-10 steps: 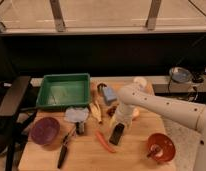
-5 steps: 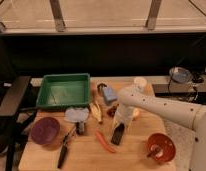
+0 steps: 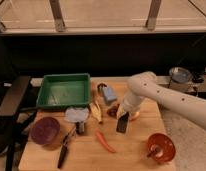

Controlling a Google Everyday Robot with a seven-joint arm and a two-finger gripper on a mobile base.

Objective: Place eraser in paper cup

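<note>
Camera view: at the desk's [image 3: 136, 152] left, a green tray [image 3: 63, 91] sits toward the far edge, with a purple bowl [image 3: 44, 131] and a knife [image 3: 63, 151] near the front edge. Mid-desk, the gripper [image 3: 124, 114] grasps the eraser [image 3: 123, 123] by its top end, and the slab hangs tilted. A carrot [image 3: 105, 142] lies just left, bare wood below. An orange-red bowl [image 3: 161, 147] sits near the front right corner. The arm hides the paper cup.

eraser [image 3: 122, 123]: black slab, near upright, right of the carrot [image 3: 105, 141].
gripper [image 3: 124, 114]: over the middle of the wooden surface [image 3: 131, 157], jaws gripping the eraser's top end.
</note>
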